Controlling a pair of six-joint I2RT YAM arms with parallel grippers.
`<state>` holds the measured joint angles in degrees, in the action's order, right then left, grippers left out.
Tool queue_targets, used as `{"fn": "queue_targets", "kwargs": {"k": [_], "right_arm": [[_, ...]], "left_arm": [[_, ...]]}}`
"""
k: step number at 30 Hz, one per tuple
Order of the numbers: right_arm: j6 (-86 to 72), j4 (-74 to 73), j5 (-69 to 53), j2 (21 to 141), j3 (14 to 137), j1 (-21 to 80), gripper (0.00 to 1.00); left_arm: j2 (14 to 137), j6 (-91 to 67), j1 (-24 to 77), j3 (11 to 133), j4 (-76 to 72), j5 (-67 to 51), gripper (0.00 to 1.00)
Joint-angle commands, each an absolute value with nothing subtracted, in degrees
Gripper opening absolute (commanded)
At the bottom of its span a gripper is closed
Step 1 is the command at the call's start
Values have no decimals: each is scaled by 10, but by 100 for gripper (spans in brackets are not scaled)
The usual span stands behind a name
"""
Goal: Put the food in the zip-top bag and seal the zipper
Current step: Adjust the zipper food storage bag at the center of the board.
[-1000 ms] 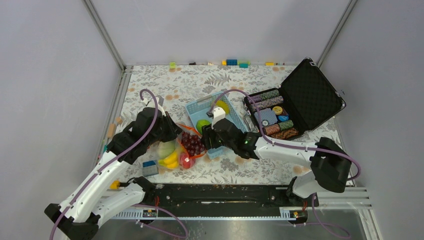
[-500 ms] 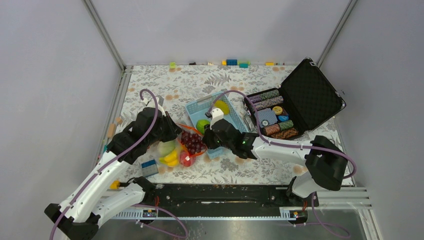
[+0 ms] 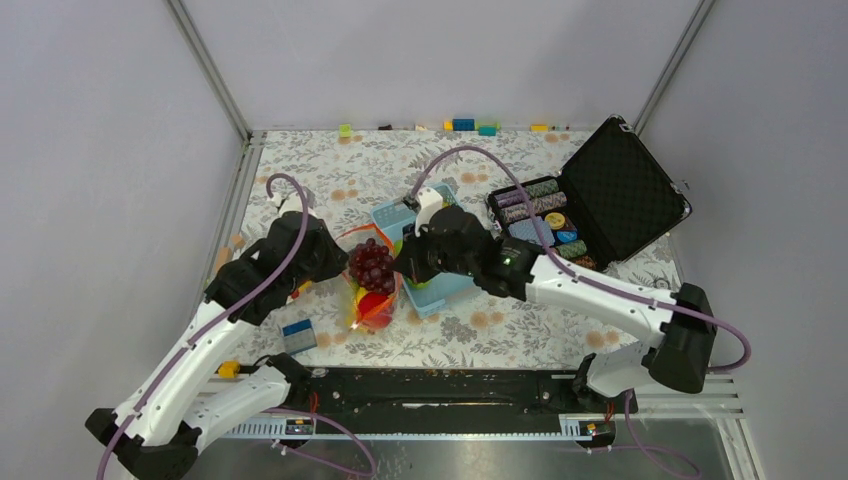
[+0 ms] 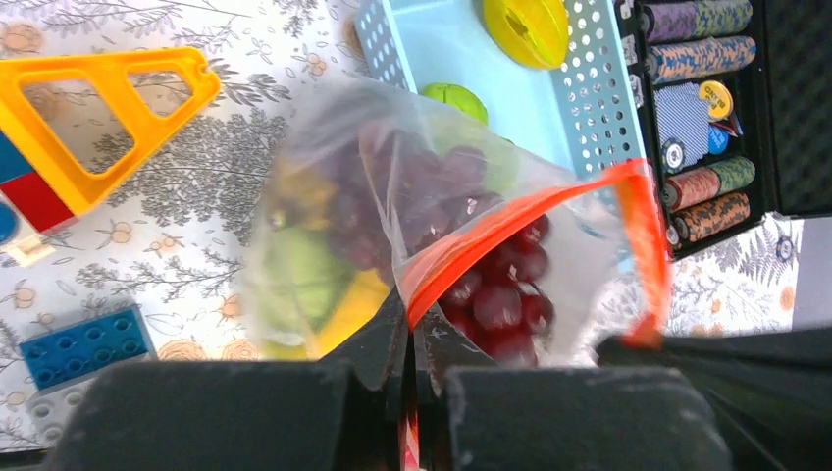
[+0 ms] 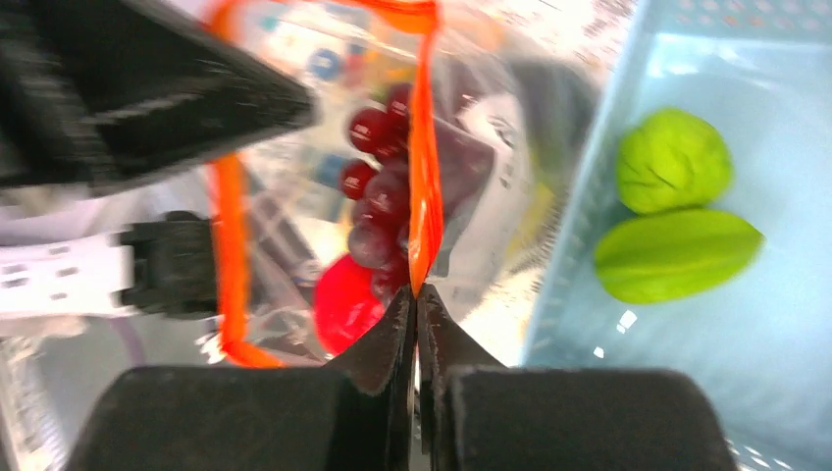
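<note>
Grey walls stand around a table [image 3: 300, 170] with a flowery cloth. Near the middle of it, the zip-top bag [image 3: 372, 300] hangs between the two arms, lifted a little off the cloth.

The left gripper [image 4: 410, 329] has its fingers pressed tight on the zipper [image 4: 520, 221], the orange-red strip, at the left side of the bag's mouth. The right gripper [image 5: 415, 304] has its fingers tight on the same strip at the right side. The mouth gapes open in a loop between them.

Inside the bag are the grapes [image 4: 500, 294], the apple [image 5: 343, 304], the banana [image 4: 343, 306] and the pale green cabbage head [image 4: 304, 275].

Two green pieces [image 5: 677, 253] lie in the blue basket [image 4: 589, 88], just to the right of the bag, next to a yellow round thing [image 4: 525, 20]. Farther right, a black case [image 3: 620, 190] of poker chips [image 4: 702, 182] lies open.

It looks like the filling step is done. The green pieces are food too, but I think they stay in the basket. For that, one gripper would need to let go of the strip, fetch them, and drop them through the open mouth while the other keeps the bag up. After that, the strip needs to be pulled straight and pinched shut all the way along. The bag is thin and floppy, so it could sag and tip the grapes out.
</note>
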<state>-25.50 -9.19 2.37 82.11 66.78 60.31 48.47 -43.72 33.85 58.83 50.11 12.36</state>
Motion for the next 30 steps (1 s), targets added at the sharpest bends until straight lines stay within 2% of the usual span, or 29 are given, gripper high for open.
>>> {"fn": "queue_targets", "kwargs": {"k": [1,8,12,16,20,22,24,26,28,30], "right_arm": [[-256,-99,-122,792,752,603,0],[-252,-88,-207,816,818,599,0],[-245,-108,-62,780,777,590,0],[-233,-154,30,774,776,589,0],[-224,-139,101,731,721,580,0],[-220,-119,62,739,710,580,0],[-213,-113,-19,774,728,581,0],[-204,-113,-79,812,756,580,0],[-193,-120,-80,839,780,579,0],[-195,-131,-57,850,796,568,0]], "left_arm": [[469,-434,339,633,533,159,0],[462,-434,339,666,575,186,0],[462,-457,339,686,647,271,0],[470,-416,339,675,624,190,0],[466,-436,340,699,675,279,0],[457,-410,339,681,625,208,0],[463,-368,339,642,551,47,0],[493,-347,340,637,518,-61,0],[509,-343,340,647,526,-63,0],[509,-349,340,655,542,-11,0]]}}
